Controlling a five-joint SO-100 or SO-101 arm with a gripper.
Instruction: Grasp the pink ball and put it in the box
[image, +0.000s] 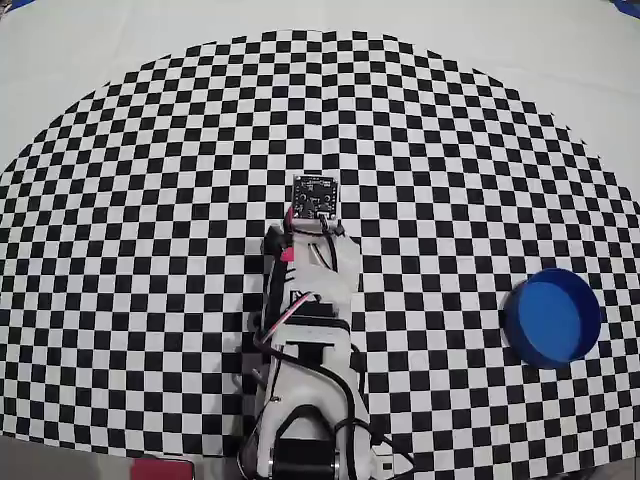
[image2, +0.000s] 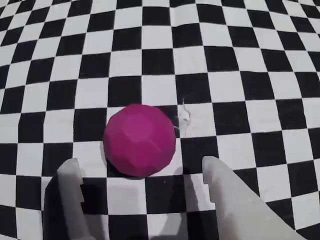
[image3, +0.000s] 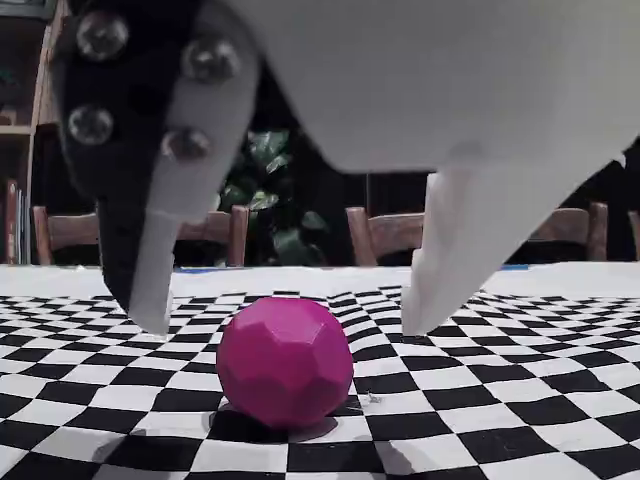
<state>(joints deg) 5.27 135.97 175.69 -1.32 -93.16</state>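
On the black-and-white checkered surface (image2: 240, 65) rests the faceted magenta-pink ball (image2: 140, 140), between the two white fingertips (image3: 155, 300) of the claw (image2: 142, 175), which stands wide open, gripping nothing. Well apart, at the overhead view's right, sits the round blue box (image: 551, 317).

Setting looks like a home dining room. Low view shows wooden chairs (image3: 385, 235) lined up behind the table (image3: 560, 400), a leafy houseplant (image3: 265, 165) and a bookshelf (image3: 20, 130) at left. Table is covered with a checkered cloth (image: 150, 200).
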